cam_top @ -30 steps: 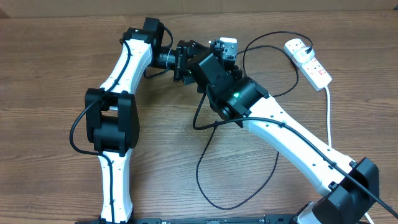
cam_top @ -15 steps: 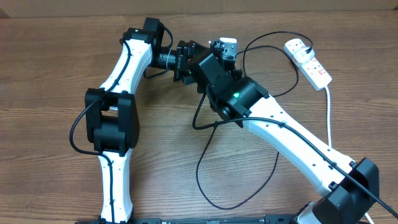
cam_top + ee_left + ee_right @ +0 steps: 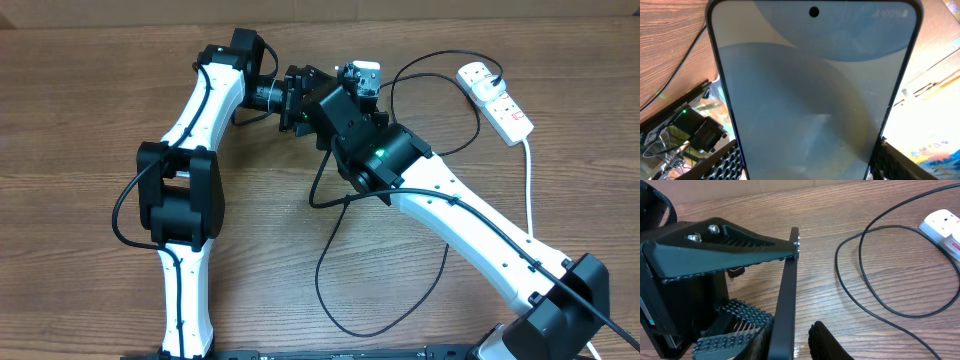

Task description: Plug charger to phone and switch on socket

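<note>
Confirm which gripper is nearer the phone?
Left. Left gripper clamps the phone across its sides; right gripper sits at its edge, fingers either side, a gap showing.

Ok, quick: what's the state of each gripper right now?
Left gripper: closed on the phone, gripping it by both side edges.
Right gripper: slightly open, its fingers either side of the phone's edge; whether it is closing cannot be told.

The phone [image 3: 810, 90] is showing a pale blue-grey screen inside a black bezel. The charger [image 3: 319, 272] is showing plain black, the socket [image 3: 497, 97] white with red marks, the tabletop [image 3: 80, 120] brown wood grain.
</note>
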`<state>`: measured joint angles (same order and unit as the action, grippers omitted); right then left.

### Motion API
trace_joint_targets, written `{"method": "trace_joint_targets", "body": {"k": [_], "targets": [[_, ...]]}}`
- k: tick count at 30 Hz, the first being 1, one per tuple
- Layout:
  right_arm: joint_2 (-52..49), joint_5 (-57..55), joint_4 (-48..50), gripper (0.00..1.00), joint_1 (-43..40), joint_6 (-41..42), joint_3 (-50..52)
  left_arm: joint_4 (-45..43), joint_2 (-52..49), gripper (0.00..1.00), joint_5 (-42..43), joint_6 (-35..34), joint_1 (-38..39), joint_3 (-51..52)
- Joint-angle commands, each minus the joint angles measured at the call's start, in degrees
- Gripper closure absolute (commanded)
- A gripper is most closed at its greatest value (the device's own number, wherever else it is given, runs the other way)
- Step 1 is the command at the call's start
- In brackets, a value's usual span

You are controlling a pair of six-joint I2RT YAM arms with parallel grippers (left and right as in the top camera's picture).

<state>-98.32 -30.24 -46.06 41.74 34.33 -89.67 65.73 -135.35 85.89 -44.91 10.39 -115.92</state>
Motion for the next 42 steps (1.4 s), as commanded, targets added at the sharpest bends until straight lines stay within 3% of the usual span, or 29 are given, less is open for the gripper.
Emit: {"method": "trace_joint_targets", "body": {"k": [1,28,32,38,42], "targets": [[0.02,-0.55,0.15,0.79,0.31,-0.02,-1.05,-0.02,-0.28,0.35,2.03,0.09,-0.24,-1.62],[-0.13,1.4,-0.74,0.96,0.31,1.81,-1.05,-0.02,-0.28,0.32,-1.07,-0.11,-0.33,-1.62],[-0.13,1.31,-0.7,0.96,0.31,2.64,-1.05,-0.07,-0.28,0.24,-3.45,-0.11,-0.48,-1.62],[-0.07,-0.85,-0.74,0.96,-0.09,2.82,-1.18,-3.65,-0.28,0.02,-10.34,-0.09,-1.66,-1.62],[0.28,-3.74,-0.94,0.96,-1.27,5.62,-1.27,-4.68,-0.28,0.0,-10.86,3.91,-3.06,-1.64]]}}
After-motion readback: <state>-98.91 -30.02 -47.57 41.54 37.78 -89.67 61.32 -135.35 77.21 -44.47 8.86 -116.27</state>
